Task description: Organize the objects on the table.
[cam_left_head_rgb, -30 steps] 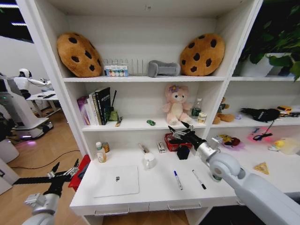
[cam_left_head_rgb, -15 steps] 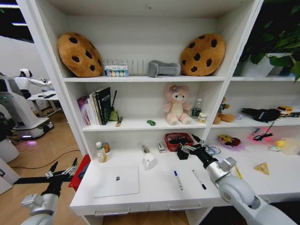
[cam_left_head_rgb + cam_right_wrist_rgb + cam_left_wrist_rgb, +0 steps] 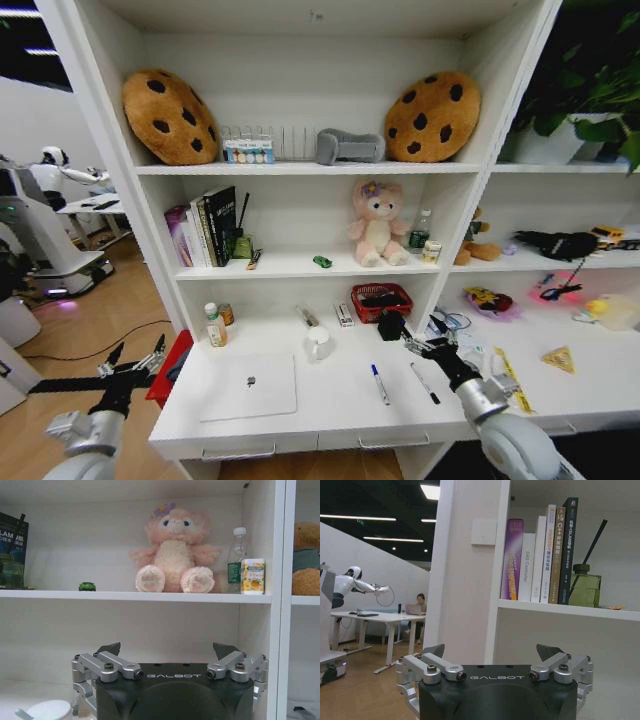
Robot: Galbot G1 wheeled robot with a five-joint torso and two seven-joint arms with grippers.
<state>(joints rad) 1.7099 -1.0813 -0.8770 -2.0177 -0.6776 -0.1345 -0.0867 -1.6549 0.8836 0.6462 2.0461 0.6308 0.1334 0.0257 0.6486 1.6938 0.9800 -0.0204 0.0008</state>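
On the long white table (image 3: 330, 412) lie a silver laptop (image 3: 250, 386), a white mug (image 3: 319, 343), a blue marker (image 3: 380, 384) and a black marker (image 3: 424, 383). Two small bottles (image 3: 213, 326) stand at the back left, and a yellow ruler (image 3: 510, 367) lies to the right. A tiny green toy (image 3: 322, 261) (image 3: 87, 586) sits on the shelf above. My right gripper (image 3: 425, 345) (image 3: 167, 650) hangs open and empty above the desk, just right of a small black object (image 3: 388, 325). Beyond the desk's left end, my left gripper (image 3: 135, 362) (image 3: 490, 652) is open and empty.
A red basket (image 3: 382, 300) stands at the back of the desk. The shelf above carries books (image 3: 205, 228) (image 3: 540, 555), a pink plush (image 3: 377, 222) (image 3: 172, 550) and a bottle (image 3: 238, 560). Cookie cushions (image 3: 168, 115) sit higher up. A red box (image 3: 170, 368) is beside the desk's left end.
My right arm has drawn back from the red basket toward me and to the right, dropping lower over the desk. The left arm has barely moved.
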